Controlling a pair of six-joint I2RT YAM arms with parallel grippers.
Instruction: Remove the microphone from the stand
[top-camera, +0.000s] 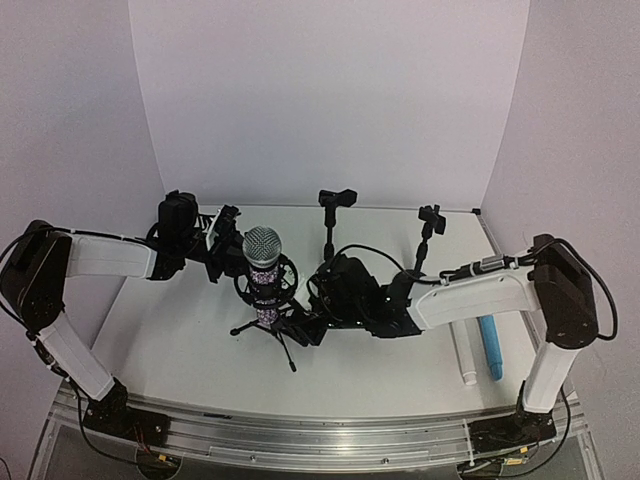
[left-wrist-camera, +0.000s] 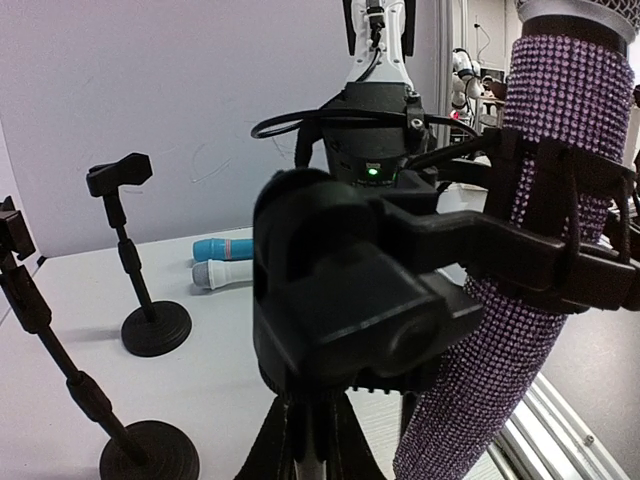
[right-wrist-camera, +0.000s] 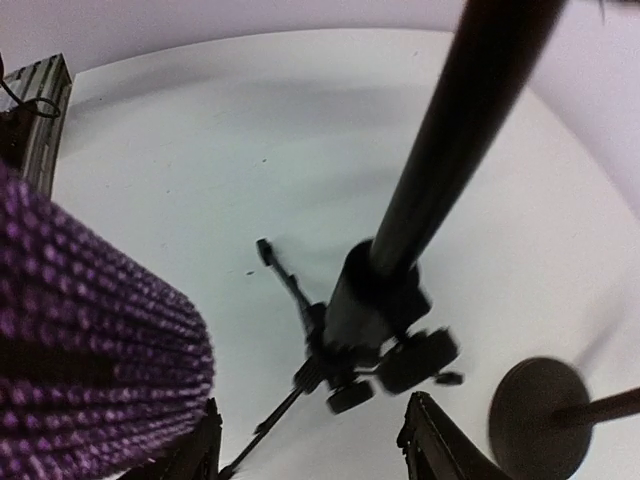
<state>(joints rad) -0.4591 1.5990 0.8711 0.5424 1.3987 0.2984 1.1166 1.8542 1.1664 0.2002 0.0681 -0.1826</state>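
Left end effector (top-camera: 223, 241) closed at the mount (left-wrist-camera: 350, 300) (likely steadying stand (top-camera: 272, 330)); right end effector (right-wrist-camera: 313, 410) parted, empty, below mic (top-camera: 262, 246).

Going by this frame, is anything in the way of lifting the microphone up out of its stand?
Only the black cradle, whose bands wrap the purple microphone around its body. Above the microphone nothing visible blocks the way up; the left gripper sits beside its top end, not over it.
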